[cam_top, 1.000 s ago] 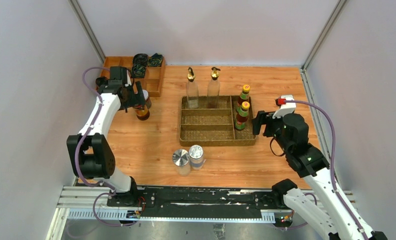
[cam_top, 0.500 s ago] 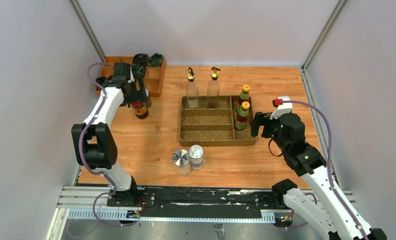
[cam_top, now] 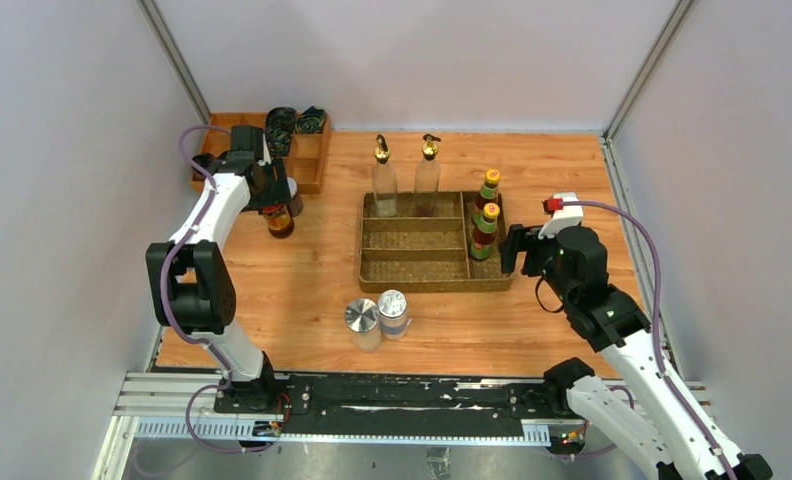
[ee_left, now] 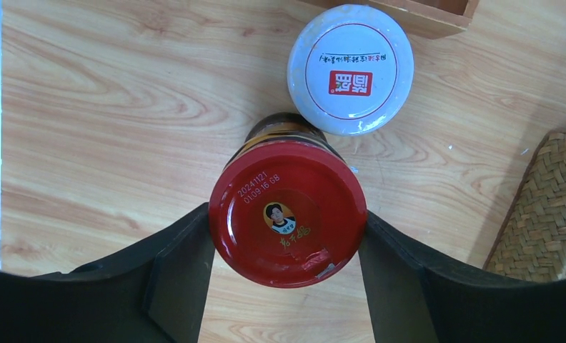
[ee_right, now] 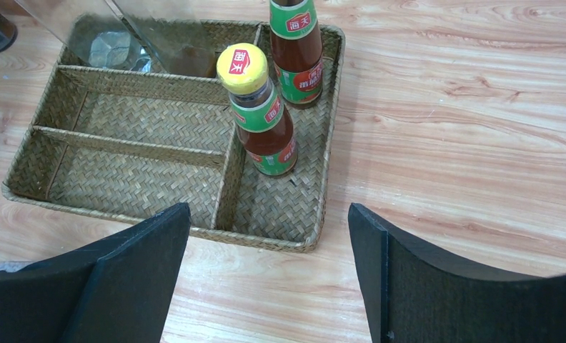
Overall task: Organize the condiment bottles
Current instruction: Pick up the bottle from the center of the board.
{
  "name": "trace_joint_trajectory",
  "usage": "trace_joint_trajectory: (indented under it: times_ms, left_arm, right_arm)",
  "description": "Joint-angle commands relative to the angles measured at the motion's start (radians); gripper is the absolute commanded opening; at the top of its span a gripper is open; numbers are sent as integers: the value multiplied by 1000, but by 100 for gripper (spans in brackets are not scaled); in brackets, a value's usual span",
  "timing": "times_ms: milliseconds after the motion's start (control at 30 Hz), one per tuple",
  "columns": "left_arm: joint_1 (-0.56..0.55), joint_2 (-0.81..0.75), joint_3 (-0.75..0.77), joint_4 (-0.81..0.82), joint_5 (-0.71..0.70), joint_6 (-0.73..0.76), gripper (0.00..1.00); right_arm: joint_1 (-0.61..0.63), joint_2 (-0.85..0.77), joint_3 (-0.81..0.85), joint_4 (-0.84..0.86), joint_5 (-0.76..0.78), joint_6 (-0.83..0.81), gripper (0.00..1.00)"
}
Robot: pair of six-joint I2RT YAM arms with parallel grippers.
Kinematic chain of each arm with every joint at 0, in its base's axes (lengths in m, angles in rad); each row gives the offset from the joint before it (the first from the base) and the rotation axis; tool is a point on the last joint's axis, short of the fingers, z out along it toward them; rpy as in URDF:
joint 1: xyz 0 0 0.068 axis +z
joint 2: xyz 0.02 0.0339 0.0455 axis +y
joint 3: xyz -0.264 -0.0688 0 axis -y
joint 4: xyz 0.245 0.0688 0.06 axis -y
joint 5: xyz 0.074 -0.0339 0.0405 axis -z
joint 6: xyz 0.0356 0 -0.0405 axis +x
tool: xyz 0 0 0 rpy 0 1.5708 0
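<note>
Two clear bottles (cam_top: 384,180), two sauce bottles (cam_top: 485,232), two shakers (cam_top: 361,318), one red-lidded jar (ee_left: 287,213), one white-lidded jar (ee_left: 350,68)

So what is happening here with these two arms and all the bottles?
The left gripper is over the red-lidded jar, which stands on the table beside the white-lidded jar. Its fingers press both sides of the red lid. The right gripper is open and empty, near the woven tray's right compartment, where two yellow-capped sauce bottles stand. Two clear bottles stand at the tray's far side. Two silver-lidded shakers wait on the table in front of the tray.
</note>
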Motion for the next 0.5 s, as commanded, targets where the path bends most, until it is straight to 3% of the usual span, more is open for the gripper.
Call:
trace_joint_trajectory:
  times_ms: [0,200,467]
  left_arm:
    - [-10,-9,25,20,-5,18,67]
    - [-15,-35,23,12,5,30,56]
    - [-93,-112,25,-46,-1,46,55]
  right_arm:
    - [15,2,-23,15,-13,14,86]
    - [16,1,-28,19,-19,16,86]
    - [16,-7,-28,15,-21,17,86]
